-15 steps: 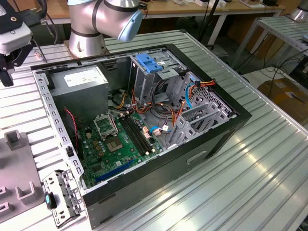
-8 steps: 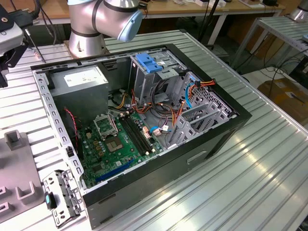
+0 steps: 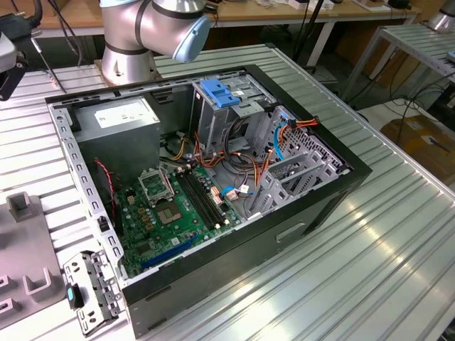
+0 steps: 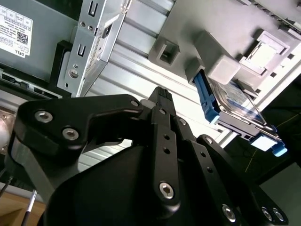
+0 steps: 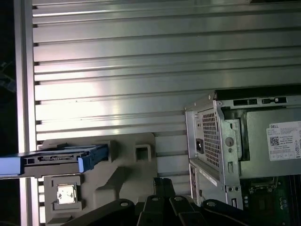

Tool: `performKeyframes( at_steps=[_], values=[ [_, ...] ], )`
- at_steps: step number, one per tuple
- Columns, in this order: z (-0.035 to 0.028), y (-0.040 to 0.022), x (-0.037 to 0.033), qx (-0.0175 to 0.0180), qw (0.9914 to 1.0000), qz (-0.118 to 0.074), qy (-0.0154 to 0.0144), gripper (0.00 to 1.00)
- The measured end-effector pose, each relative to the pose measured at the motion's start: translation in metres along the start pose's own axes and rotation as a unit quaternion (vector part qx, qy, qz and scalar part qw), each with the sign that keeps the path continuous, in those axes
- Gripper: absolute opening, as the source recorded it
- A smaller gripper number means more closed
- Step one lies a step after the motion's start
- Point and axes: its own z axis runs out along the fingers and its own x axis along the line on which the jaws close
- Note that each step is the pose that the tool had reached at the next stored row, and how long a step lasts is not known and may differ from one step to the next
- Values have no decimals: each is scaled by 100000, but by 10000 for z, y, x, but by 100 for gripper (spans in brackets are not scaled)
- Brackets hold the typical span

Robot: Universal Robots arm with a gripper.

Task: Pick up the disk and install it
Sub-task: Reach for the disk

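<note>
- the gripper (image 4: pixel 161 92) has its jaws closed together, with nothing between them;
- the disk (image 4: pixel 233 99) rests in a grey holder (image 4: pixel 221 68) on the ribbed table (image 5: pixel 117 70); it is ahead of the gripper, off to one side and well apart

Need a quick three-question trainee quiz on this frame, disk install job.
1. True or false: the dark rectangular hard disk in its bright blue plastic carrier is mounted inside the open black metal computer case.
2. The disk rests in: A) the grey plastic holder on the ribbed metal table; B) the drive cage; C) the green motherboard.
3. How does the black gripper stand to the disk?
Key: 1 false, it lies outside the case; 2 A; 3 apart, not touching it.
</note>
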Motion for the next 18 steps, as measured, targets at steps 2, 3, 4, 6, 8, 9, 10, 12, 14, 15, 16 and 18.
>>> performKeyframes(
  at_steps=[2,3,4,6,8,9,10,12,14,15,16,18],
  values=[
    [1,19,34,4,100000,5,0,11],
    [1,28,49,2,100000,13,0,11],
    [2,37,60,3,100000,27,-1,11],
    [2,53,88,-21,100000,39,8,11],
    [2,60,116,-62,100000,53,2,11],
    [2,64,129,-67,100000,58,2,11],
    [2,66,142,-73,100000,58,4,11],
    [2,68,176,-90,100000,58,1,11],
    [2,76,213,-92,100000,59,1,11],
    [1,84,240,-90,100000,60,5,11],
    [1,90,258,-89,100000,62,7,11],
    [1,106,319,-88,100000,59,6,11]
  ],
)
